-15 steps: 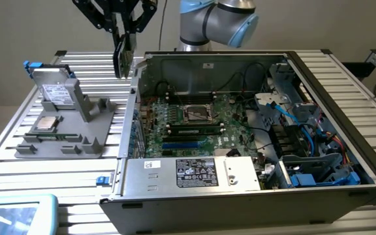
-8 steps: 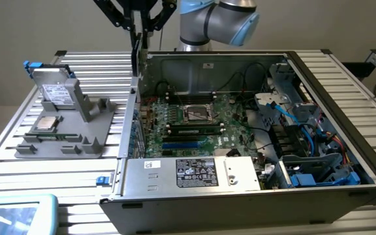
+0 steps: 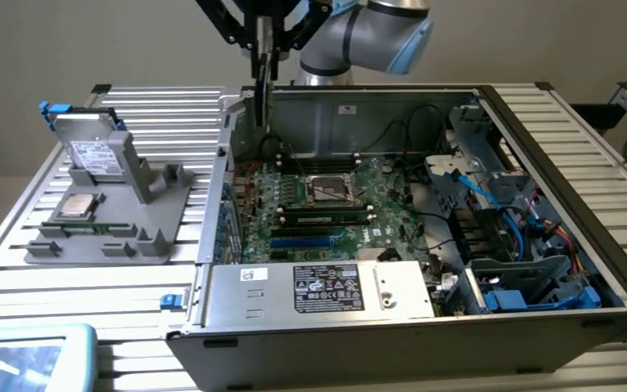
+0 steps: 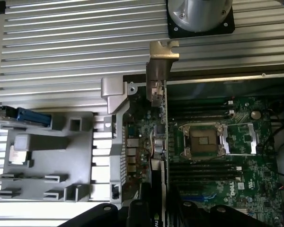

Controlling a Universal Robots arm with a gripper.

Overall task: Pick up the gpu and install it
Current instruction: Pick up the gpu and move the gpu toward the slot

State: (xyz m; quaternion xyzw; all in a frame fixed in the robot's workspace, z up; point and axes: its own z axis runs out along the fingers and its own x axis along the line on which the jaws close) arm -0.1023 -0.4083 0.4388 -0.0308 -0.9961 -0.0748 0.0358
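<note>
The gpu [image 3: 261, 86], thin and upright, is clamped in my pincer [image 3: 264, 45] and hangs over the open case [image 3: 401, 351], near its wall on the exterior view's left. From the wrist, I see its bracket end crossing the case rim and its long edge running beside the CPU socket [image 4: 202, 140]. The grey holder [image 3: 95, 245] on the tabletop [image 3: 9, 286] stands well apart.

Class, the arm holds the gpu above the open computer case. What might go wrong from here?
The gpu, gripped edge-down by the gripper, hangs close to the case's rear wall; its metal bracket may snag there. From the wrist view it sits over the motherboard beside the CPU socket; lowered off-line, it might strike components.
</note>
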